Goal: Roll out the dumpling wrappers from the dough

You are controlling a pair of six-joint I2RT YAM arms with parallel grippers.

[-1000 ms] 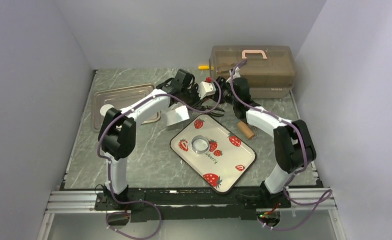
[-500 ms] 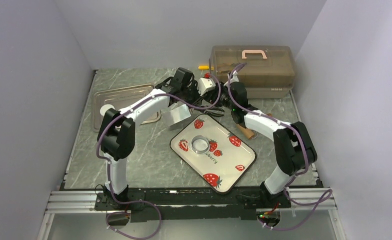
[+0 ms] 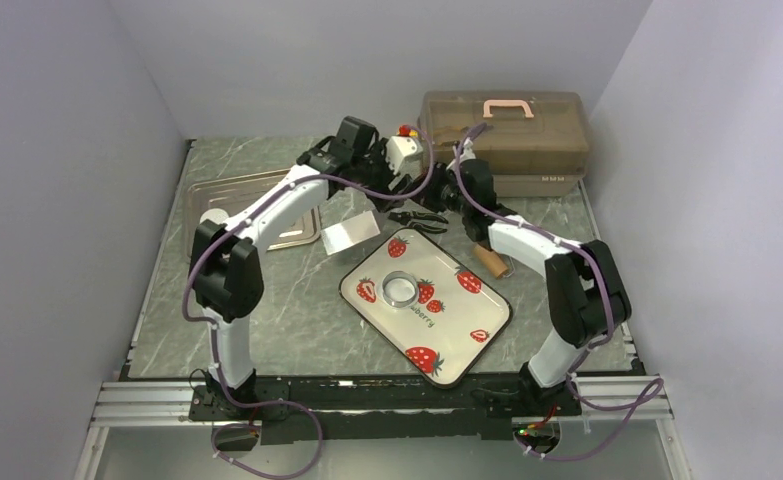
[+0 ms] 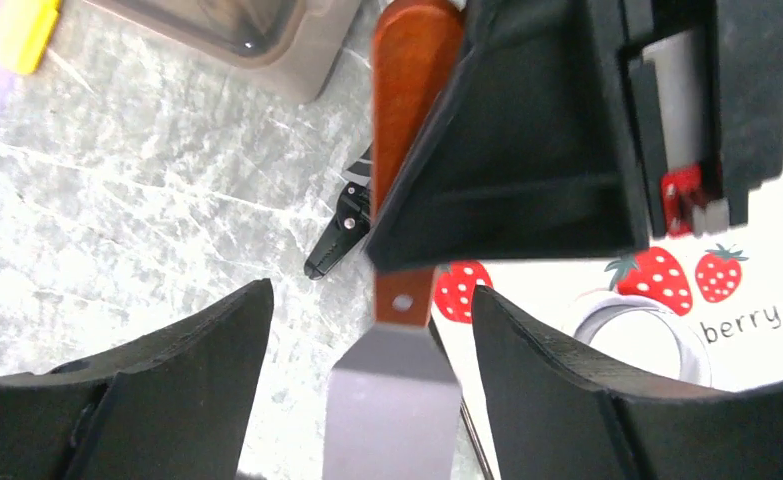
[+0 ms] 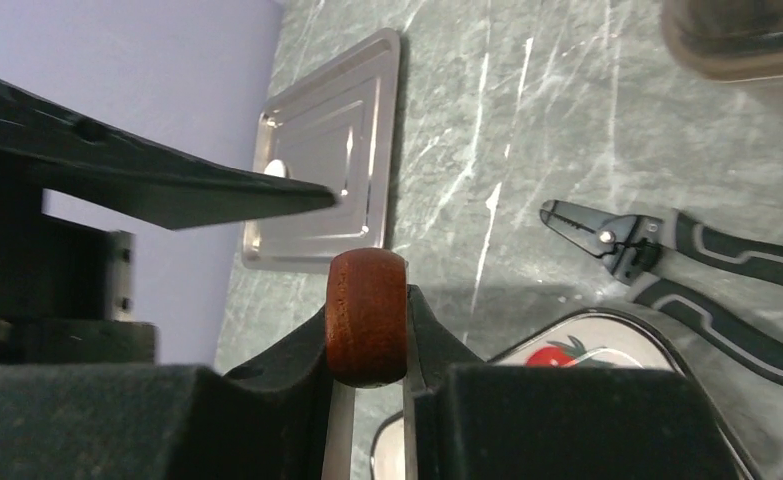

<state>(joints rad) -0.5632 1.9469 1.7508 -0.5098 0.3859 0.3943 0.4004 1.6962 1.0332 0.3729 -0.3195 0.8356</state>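
A scraper with a red-brown wooden handle (image 4: 414, 100) and a flat metal blade (image 3: 350, 234) hangs over the table behind the strawberry plate. My right gripper (image 5: 367, 305) is shut on the handle's end (image 5: 367, 318). My left gripper (image 4: 369, 290) is open, its fingers (image 4: 197, 370) standing apart on either side of the blade (image 4: 392, 410) without touching it. In the top view the two grippers, left (image 3: 379, 183) and right (image 3: 435, 192), meet at the back of the table. A small white lump, the dough (image 3: 214, 216), lies on the metal tray (image 3: 237, 195). No dumpling wrappers are in view.
The strawberry plate (image 3: 467, 330) carries a clear ring (image 3: 400, 288). Black pliers (image 3: 417, 218) lie behind it, and a brown wooden roller (image 3: 491, 260) lies to its right. A brown toolbox (image 3: 502, 130) stands at the back right, with a yellow object (image 4: 22, 30) beside it.
The left gripper's jaws have opened off the scraper and its arm has swung back. The right gripper has closed on the wooden handle.
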